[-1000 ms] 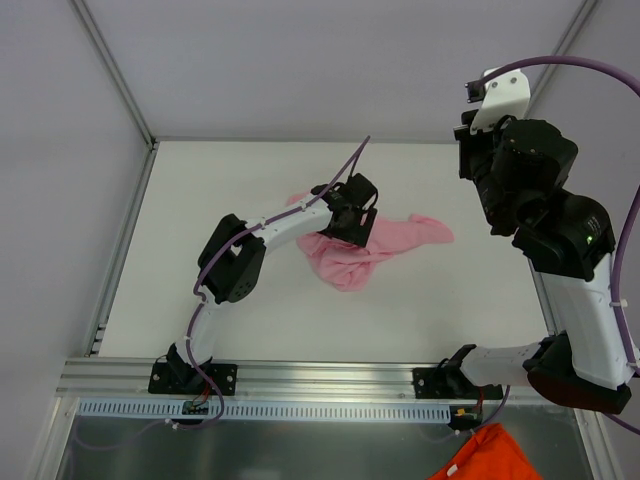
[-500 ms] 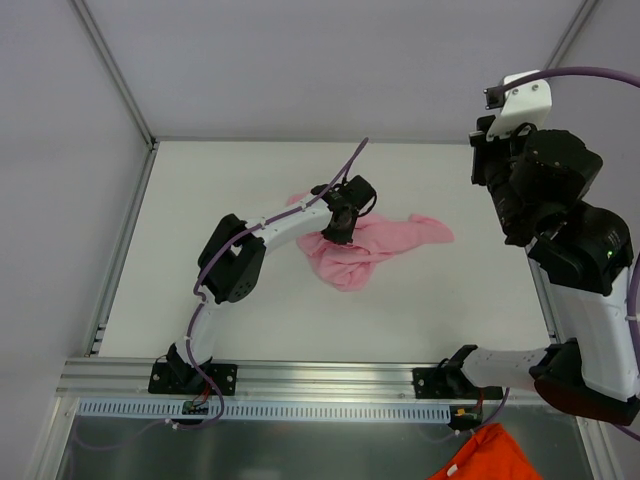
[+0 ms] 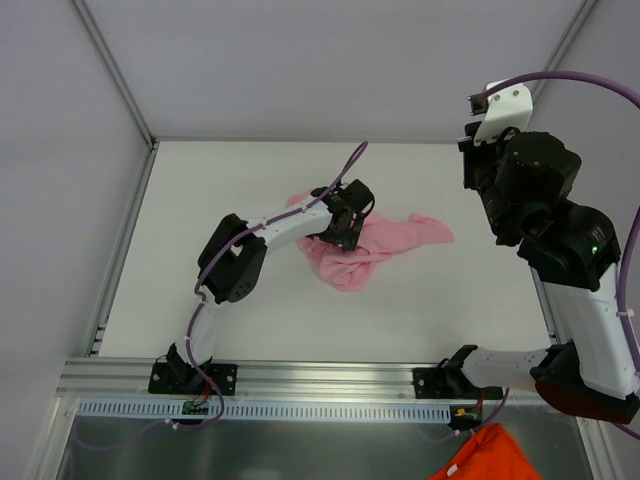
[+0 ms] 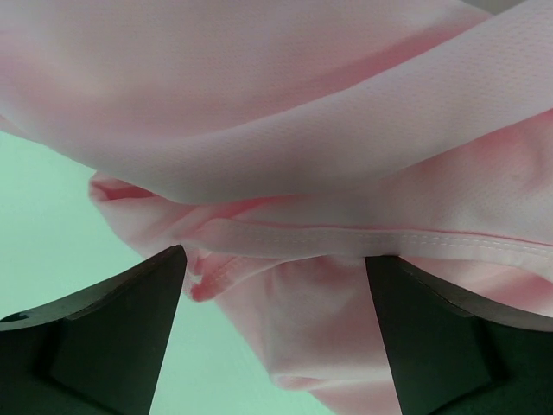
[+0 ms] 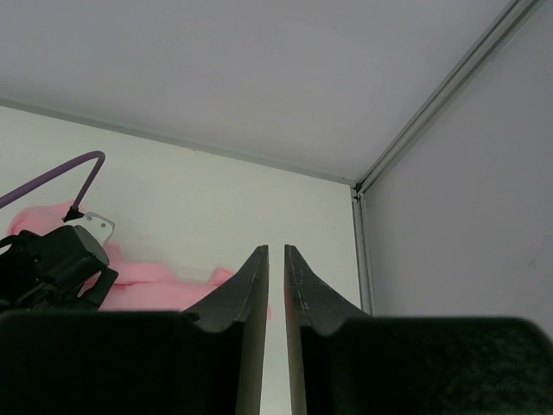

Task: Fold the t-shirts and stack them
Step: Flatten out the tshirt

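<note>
— Pink mesh-knit, thin and soft: the t-shirt (image 3: 400, 236) lies crumpled mid-table (image 3: 250, 320), folds bunched, a stitched hem (image 4: 346, 235) showing.
— And the left gripper (image 4: 275, 259)?
— Down on the heap, dark wedge fingers (image 4: 104, 337) spread wide, clamping nothing; half a second ago they looked pinched together.
— The right gripper (image 5: 276, 251)?
— Raised at the far right, blades nearly touching, empty. Its arm has swung slightly left.

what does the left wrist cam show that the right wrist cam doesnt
Only the left wrist: a close-up of the pink t-shirt folds and a stitched hem, with the left gripper open right over them. Only the right wrist: the right gripper nearly closed on nothing, held clear of the shirt, the purple cable and the enclosure's corner post. Both: the t-shirt lying on the table.
</note>
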You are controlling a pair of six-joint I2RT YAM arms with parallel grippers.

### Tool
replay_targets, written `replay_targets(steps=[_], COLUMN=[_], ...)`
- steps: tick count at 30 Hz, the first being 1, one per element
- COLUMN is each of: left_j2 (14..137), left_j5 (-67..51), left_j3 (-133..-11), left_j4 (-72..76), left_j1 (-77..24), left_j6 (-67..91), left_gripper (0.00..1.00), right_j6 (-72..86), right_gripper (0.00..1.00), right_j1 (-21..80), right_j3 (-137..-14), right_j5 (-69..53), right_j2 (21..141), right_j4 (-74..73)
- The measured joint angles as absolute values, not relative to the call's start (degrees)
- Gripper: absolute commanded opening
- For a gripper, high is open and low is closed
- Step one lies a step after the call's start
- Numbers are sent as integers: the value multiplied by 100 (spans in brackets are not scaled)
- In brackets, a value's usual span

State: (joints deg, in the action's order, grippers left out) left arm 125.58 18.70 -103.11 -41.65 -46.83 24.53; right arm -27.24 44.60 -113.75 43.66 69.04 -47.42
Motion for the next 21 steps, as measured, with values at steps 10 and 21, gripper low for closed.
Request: replay_targets(steps=[10,21], left_j2=[12558,12558], left_j5=[2213,2329], left_j3=[-10287,-10186], left_j4=[-4281,-4285], left_j1=[-4683,-4683], left_j6=[2471,2512], left_gripper=[89,5], right_j6=[-2718,-2714], right_gripper=[16,17], right_j1=[4460,4460], right_j3=[-11336,-11268], right_j5=[4344,4261], right_j2=[6882,6836], right_j4=[-4744,-4746])
